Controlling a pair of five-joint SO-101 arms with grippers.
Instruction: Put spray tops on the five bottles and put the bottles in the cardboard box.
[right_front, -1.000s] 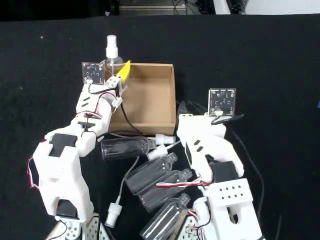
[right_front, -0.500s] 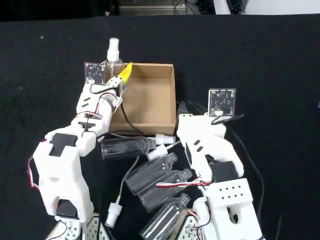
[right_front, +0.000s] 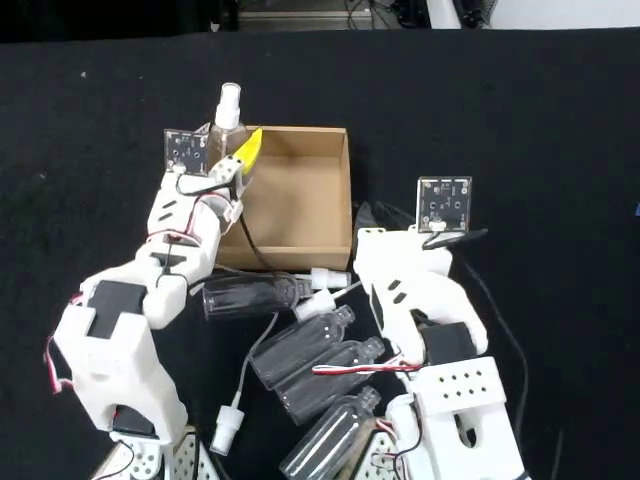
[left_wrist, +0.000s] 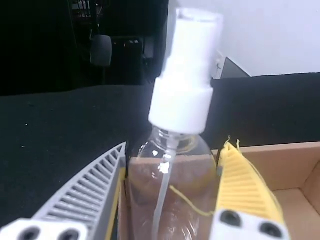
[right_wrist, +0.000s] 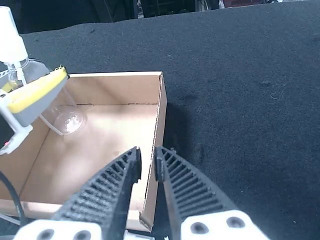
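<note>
One capped bottle (right_front: 225, 125), clear w/ a white spray head, stands upright between the left gripper's grey and yellow fingers, which are letting it go. It sits at the far-left corner of the cardboard box (right_front: 290, 258). In the right wrist view its base rests on the box floor, just inside that corner. The right gripper (right_wrist: 147, 152) hovers empty over the box's near-right edge, fingers nearly touching, nothing btw them. Four other bottles (right_front: 300, 345) lie on their sides on the table (right_front: 520, 120) btw the arm bases, just in front of the box. A loose spray top (right_front: 228, 425) w/ its tube lies beside them.

Risks, as judged:
- **Toppling:** let go, a tall, light bottle may topple inside, eating room needed for four more.
- **Slipping:** smooth round plastic may twist or slip in the grip if the arm swings fast.
- **Snagging:** the left arm's cable (right_front: 248, 235) drapes across the box's near-left corner and could snag or drag the box.
</note>
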